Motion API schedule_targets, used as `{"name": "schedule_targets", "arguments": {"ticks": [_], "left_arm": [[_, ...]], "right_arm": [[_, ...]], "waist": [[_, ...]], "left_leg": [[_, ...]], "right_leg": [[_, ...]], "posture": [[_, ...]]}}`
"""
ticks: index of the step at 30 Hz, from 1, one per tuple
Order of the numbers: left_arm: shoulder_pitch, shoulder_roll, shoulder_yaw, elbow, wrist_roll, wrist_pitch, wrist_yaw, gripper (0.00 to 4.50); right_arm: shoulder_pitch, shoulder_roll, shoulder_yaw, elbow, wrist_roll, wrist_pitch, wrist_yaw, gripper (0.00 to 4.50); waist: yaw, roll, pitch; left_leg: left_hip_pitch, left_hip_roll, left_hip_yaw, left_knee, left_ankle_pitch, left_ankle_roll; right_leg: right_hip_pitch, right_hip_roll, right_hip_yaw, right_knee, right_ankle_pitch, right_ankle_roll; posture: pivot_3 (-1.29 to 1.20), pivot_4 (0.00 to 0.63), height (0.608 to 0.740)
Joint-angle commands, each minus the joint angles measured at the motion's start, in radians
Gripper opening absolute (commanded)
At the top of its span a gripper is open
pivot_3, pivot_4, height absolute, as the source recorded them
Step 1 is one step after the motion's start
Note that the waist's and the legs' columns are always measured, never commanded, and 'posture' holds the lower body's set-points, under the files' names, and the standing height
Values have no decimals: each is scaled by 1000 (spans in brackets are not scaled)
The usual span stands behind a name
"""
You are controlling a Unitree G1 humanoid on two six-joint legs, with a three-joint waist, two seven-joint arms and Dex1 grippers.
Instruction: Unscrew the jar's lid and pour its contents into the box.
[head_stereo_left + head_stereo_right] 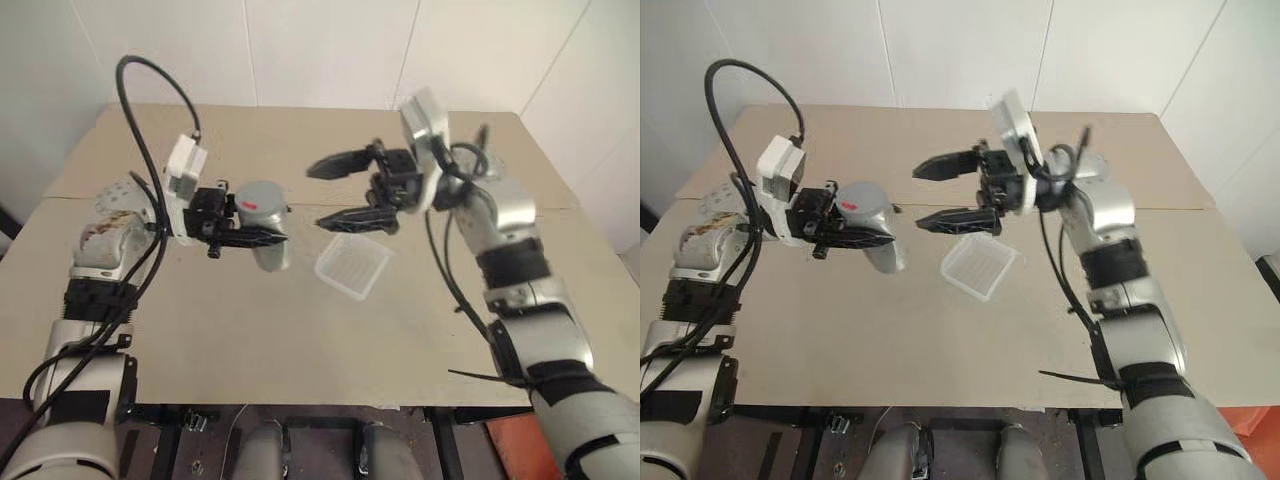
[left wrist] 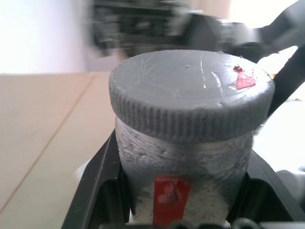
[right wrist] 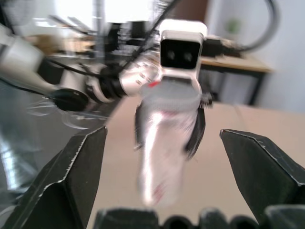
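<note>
Left gripper (image 1: 262, 238) clenching jar (image 1: 265, 232); lid (image 2: 190, 93) sitting on; right gripper (image 1: 340, 192) gaping, empty; box (image 1: 352, 265) waiting; unscrewing, pouring remaining.

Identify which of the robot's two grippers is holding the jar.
The left gripper: its fingers clamp the jar, lid on. The right gripper is open and empty.

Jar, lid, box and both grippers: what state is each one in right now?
jar: held off the table, upright
lid: on the jar, facing up
box: flat on the table, looks empty
left gripper: shut on the jar
right gripper: open, empty, apart from the lid
</note>
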Motion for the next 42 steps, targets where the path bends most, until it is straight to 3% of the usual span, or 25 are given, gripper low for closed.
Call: {"name": "schedule_targets", "arguments": {"ticks": [1, 8, 20, 42], "left_arm": [[-32, -19, 35, 51, 42, -54, 55, 1990], [-42, -86, 21, 74, 76, -90, 83, 1990], [-40, -108, 36, 54, 87, -96, 78, 1990], [78, 1, 95, -80, 43, -34, 73, 1990]], "right_arm": [[52, -5, -44, -271, -10, 120, -222, 4439], [31, 103, 38, -440, -99, 304, -530, 4439], [-47, 221, 84, -296, -204, 296, -629, 4439], [27, 6, -66, -256, -167, 245, -543, 4439]], "waist": [[-7, 0, 0], [-15, 0, 0], [-12, 0, 0], [-6, 0, 0]], "left_leg": [[0, 0, 0, 0, 0, 0], [-1, 0, 1, 0, 0, 0], [-2, 0, 0, 1, 0, 1], [-2, 0, 1, 0, -1, 1]], "right_leg": [[-1, 0, 0, 0, 0, 0], [-1, 0, 0, 1, 0, 0], [-1, 0, 0, 0, 0, 0], [-1, 0, 0, -1, 0, 0]], "posture": [[0, 150, 740], [0, 150, 740], [0, 150, 740], [0, 150, 740]]}}
